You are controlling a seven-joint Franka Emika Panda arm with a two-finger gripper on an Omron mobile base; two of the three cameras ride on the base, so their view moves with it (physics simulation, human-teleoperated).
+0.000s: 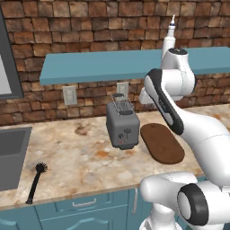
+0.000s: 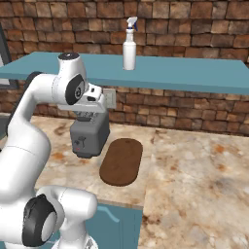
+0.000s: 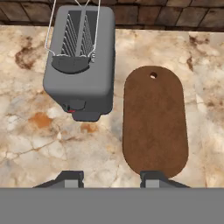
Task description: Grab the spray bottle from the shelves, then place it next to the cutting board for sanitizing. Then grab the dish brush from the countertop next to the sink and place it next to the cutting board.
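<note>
The spray bottle [image 2: 129, 44] stands upright on the shelves [image 2: 185, 74] in the upper middle of the right base view. In the hand view, the hand [image 3: 111, 178] sits at the bottom edge, its fingers parted and holding nothing, above the countertop [image 3: 26, 144] with the cutting board [image 3: 154, 120] at centre right beside the toaster [image 3: 83, 61]. The dish brush [image 1: 37, 180] lies at the lower left of the left base view, near the sink [image 1: 11, 155]

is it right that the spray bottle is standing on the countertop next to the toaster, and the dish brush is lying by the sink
Not quite. The spray bottle stands up on the teal shelves, above the toaster, as the right base view shows. The rest holds: the dish brush lies on the countertop by the sink.
</note>
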